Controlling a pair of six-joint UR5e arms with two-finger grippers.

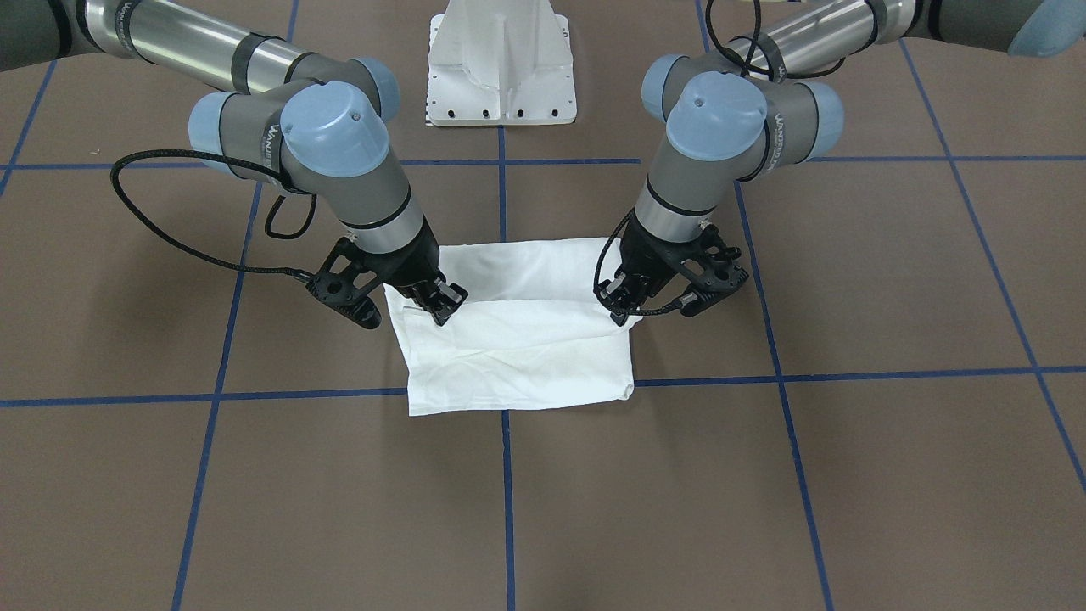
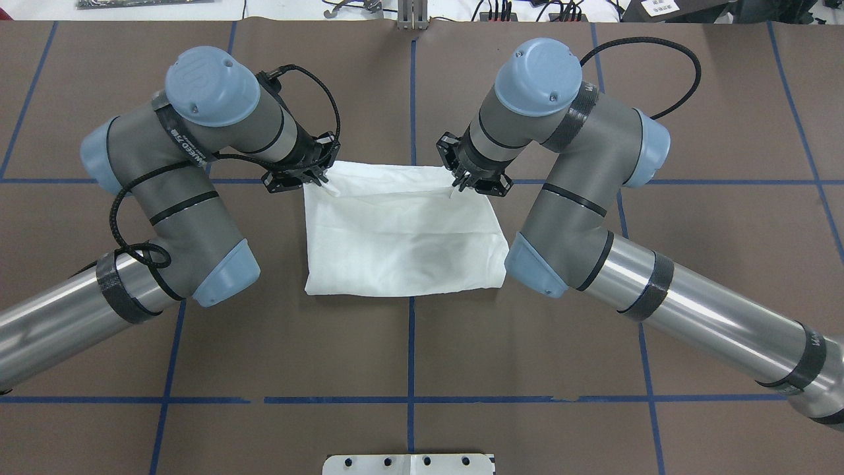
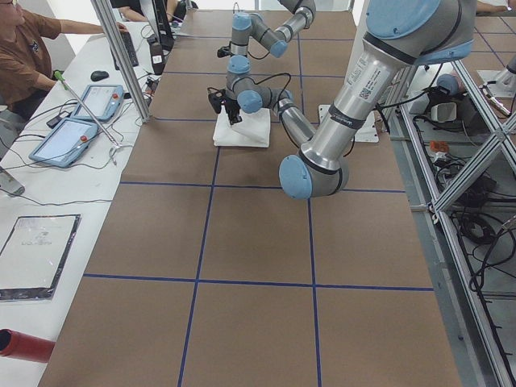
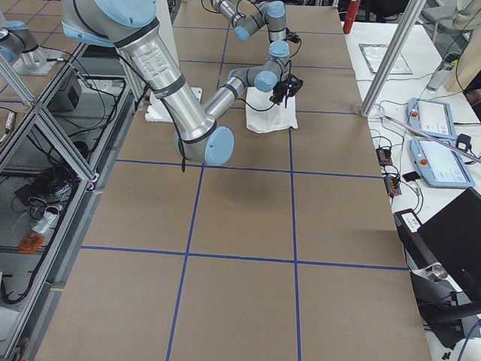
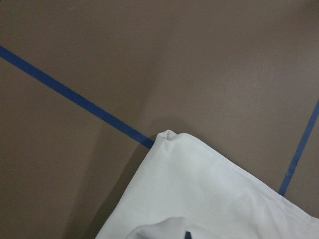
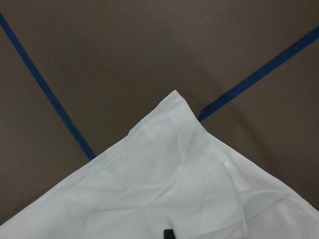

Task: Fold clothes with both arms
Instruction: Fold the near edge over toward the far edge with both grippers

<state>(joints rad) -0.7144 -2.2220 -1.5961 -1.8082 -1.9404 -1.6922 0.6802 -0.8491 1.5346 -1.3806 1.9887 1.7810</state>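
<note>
At the left gripper (image 1: pixel 624 307): looks clamped onto the T-shirt (image 1: pixel 517 348), jaws drawn together on a small raised hump of cloth at one side edge. At the right gripper (image 1: pixel 443 312): likewise apparently nipped shut on the opposite side edge. Only a sliver of black fingertip in each wrist view, so judged from cloth peaking toward both tips and a straight crease pulled between them.

Lies on the table (image 1: pixel 764 475) between the two arms, straddling a crossing of blue tape lines (image 1: pixel 506 475). Folded down to a rough rectangle of several layers. No sleeves, collar or print on show.

Handling, as a judgement: light, limp, no stiffness of its own. Sags from any single hold, so calls for two matched pinch points on the same edge, kept level while carrying a fold over. Not fragile. Probably grips the matte table enough to drag and ruck the lower layers if pulled low. Best taken at corners or hemmed edges, catching only the layers meant to move.

Materials: thin white fabric with soft shallow creases. Narrow stitched hem strip (image 6: pixel 237 179) in the right wrist view. Small rounded tuck at the corner (image 5: pixel 167 135) in the left wrist view. Table covered in flat brown matte sheet, gridded in tape.
</note>
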